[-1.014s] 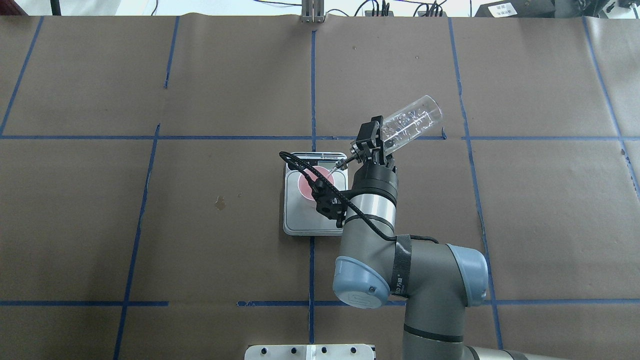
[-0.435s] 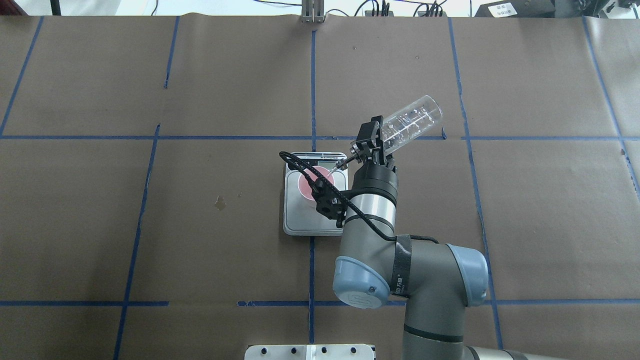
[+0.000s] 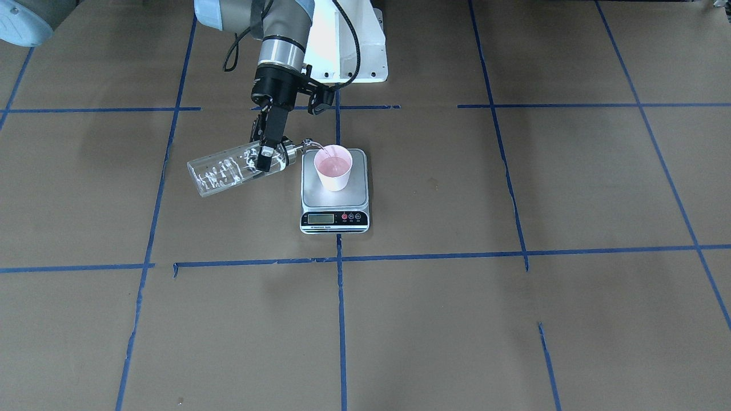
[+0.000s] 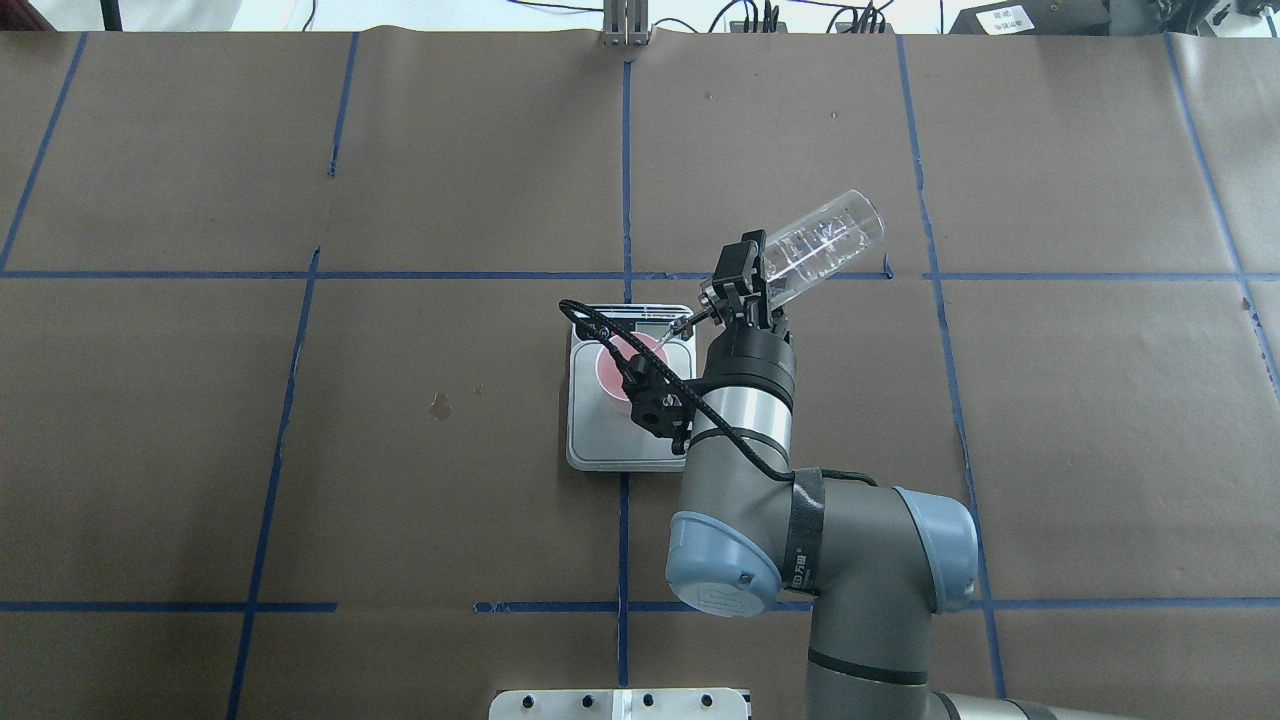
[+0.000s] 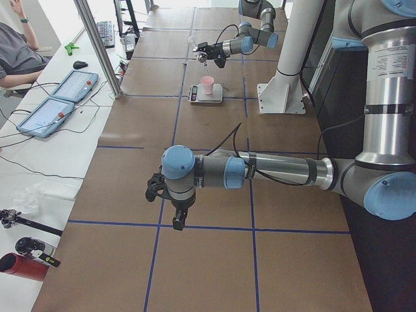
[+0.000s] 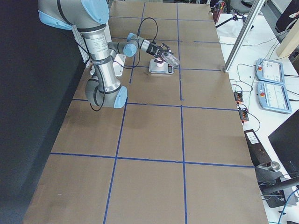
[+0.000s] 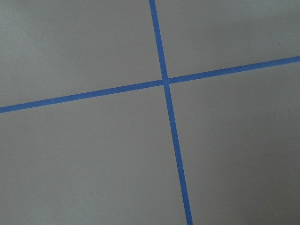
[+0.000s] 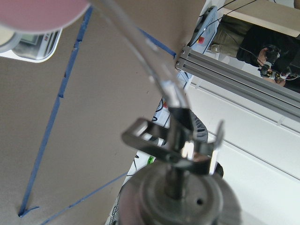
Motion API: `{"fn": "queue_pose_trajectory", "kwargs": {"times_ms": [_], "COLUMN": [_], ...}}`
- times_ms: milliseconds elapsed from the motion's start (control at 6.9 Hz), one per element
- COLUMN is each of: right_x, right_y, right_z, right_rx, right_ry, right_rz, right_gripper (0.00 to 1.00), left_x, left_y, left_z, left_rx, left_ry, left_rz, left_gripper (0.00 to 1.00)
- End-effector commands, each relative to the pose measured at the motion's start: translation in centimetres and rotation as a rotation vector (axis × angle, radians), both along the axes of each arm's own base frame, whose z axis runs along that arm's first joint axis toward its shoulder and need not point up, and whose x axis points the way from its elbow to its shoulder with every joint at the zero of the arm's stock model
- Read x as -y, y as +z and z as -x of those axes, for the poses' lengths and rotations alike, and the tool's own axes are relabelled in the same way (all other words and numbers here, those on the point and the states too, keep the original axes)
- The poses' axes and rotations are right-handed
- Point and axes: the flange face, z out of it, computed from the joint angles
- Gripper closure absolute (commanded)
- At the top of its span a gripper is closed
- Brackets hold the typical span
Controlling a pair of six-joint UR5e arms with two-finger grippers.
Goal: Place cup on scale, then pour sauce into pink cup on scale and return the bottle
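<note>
**Inspector A:** Status of the right gripper [image 3: 265,157]?

**Inspector B:** Its fingers are clamped on the bottle [image 3: 225,168] just behind the silver cap. The bottle is tipped near horizontal beside the scale [image 3: 308,197], with the spout [image 3: 313,145] at the rim of the cup [image 3: 334,167].

**A:** Cup position?

**B:** Upright on the scale's platform, toward the display. Placement is judged complete, and the pour is the step in hand (the sauce [image 3: 211,174] is clear, but a thin stream can be seen).

**A:** The left gripper [image 5: 177,221]?

**B:** It hangs over bare surface [image 5: 130,195], well apart from the scale. Whether its fingers are open cannot be told.

**A:** Next requirement?

**B:** Roll the bottle upright while the spout is over the cup, so drips fall inside. Then set it down clear of the scale.
</note>
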Motion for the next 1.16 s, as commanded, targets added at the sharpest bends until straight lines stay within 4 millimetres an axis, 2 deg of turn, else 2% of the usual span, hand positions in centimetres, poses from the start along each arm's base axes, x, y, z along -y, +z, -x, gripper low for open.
{"fn": "queue_pose_trajectory", "kwargs": {"times_ms": [0, 290, 435, 725, 870, 1014], "right_x": [0.1, -0.4, -0.4, -1.4, -1.3, -0.4], "right_y": [-0.5, -0.5, -1.1, -1.8, -2.4, -2.3], "right_z": [-0.2, -0.1, -0.7, -2.4, -3.5, -4.6], "right_rx": [0.173, 0.463, 0.531, 0.852, 1.035, 1.137], "right_ry": [0.021, 0.045, 0.055, 0.105, 0.151, 0.187], "right_rz": [0.019, 0.107, 0.116, 0.265, 0.384, 0.488], "right_gripper": [1.00, 1.00, 1.00, 1.00, 1.00, 1.00], "left_x": [0.0, 0.0, 0.0, 0.1, 0.2, 0.2], "left_y": [0.0, -0.1, -0.2, -0.3, -0.4, -0.4], "left_z": [0.0, 0.0, 0.0, 0.0, 0.0, 0.0], "left_rx": [0.000, 0.000, 0.000, 0.000, 0.000, 0.000], "left_ry": [0.000, 0.000, 0.000, 0.000, 0.000, 0.000], "left_rz": [0.000, -0.003, -0.003, -0.006, -0.008, -0.009], "left_gripper": [0.00, 0.00, 0.00, 0.00, 0.00, 0.00]}}
